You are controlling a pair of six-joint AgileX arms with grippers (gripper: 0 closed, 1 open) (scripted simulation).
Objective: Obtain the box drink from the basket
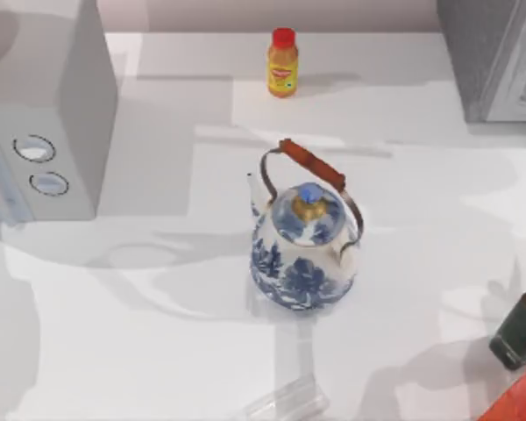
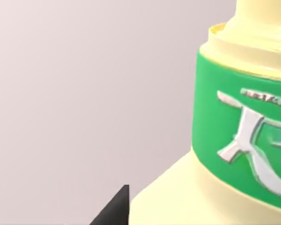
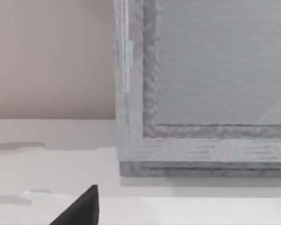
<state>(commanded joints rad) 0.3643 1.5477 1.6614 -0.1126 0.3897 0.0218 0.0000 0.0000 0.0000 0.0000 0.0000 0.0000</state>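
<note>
In the left wrist view a pale yellow container (image 2: 225, 140) with a green band and a white mark stands very close to the camera. I cannot tell whether it is the box drink. A dark part of my left gripper (image 2: 114, 210) shows just beside its base. A red-orange thing (image 1: 522, 396) sits at the table's front right corner, and I cannot tell whether it is the basket. A dark part of my right gripper (image 3: 82, 208) shows low over the white table, facing a grey cabinet (image 3: 201, 93).
A blue-and-white teapot (image 1: 302, 250) with a brown handle stands mid-table. A small orange bottle (image 1: 282, 63) with a red cap is at the back. A grey microwave (image 1: 44, 105) stands at the left, a grey cabinet (image 1: 495, 57) at the back right. A dark green object (image 1: 519, 338) lies near the right edge, a clear item (image 1: 289, 402) at the front.
</note>
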